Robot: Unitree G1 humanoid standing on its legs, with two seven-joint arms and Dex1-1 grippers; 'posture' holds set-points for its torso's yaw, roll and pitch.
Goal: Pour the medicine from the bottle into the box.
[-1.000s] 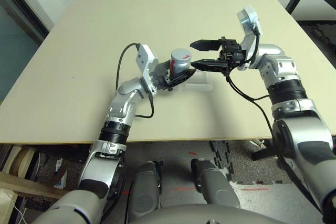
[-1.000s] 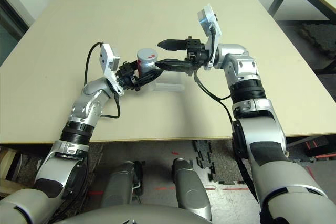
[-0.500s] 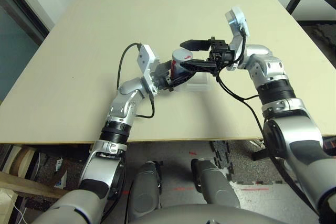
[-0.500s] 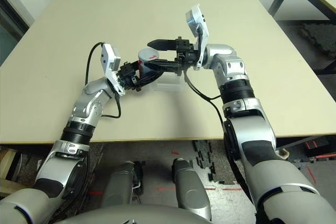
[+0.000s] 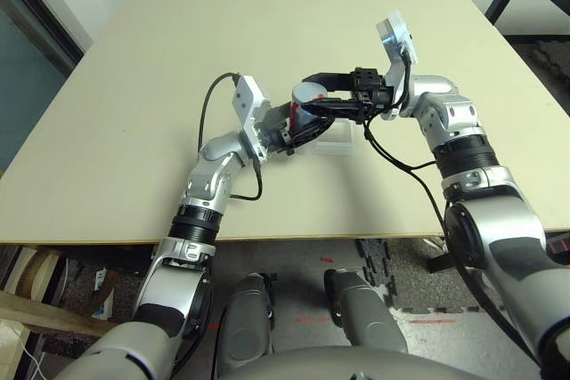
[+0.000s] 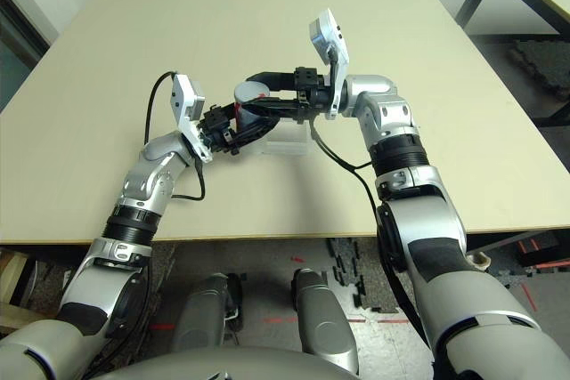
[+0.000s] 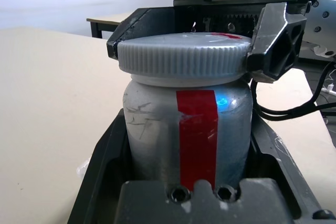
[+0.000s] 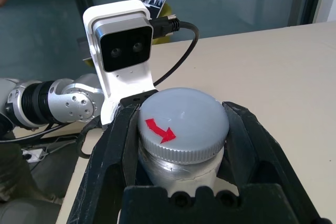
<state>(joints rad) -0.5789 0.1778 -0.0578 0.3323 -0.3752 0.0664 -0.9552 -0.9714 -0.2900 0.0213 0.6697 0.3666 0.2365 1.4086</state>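
A: Left end effector [image 5: 298, 129]?
B: Clamped on bottle [image 7: 186, 129] body, held upright above bench [image 5: 134, 86].
A: Right end effector [image 5: 316, 95]?
B: Closed around ribbed grey cap [image 8: 181, 121], reaching in from the right.
A: Box [image 5: 337, 141]?
B: Clear, on bench just right of bottle.

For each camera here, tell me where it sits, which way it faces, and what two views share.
Head eyes: on the head, facing forward and down at the table; both silver forearms show.
Left wrist: on the left arm, looking along the left pincer, shut on the bottle.
Right wrist: on the right arm, looking along the right pincer, shut on the cap.
Shared: both wrist views show the capped bottle; both head eyes show the clear box beside it.
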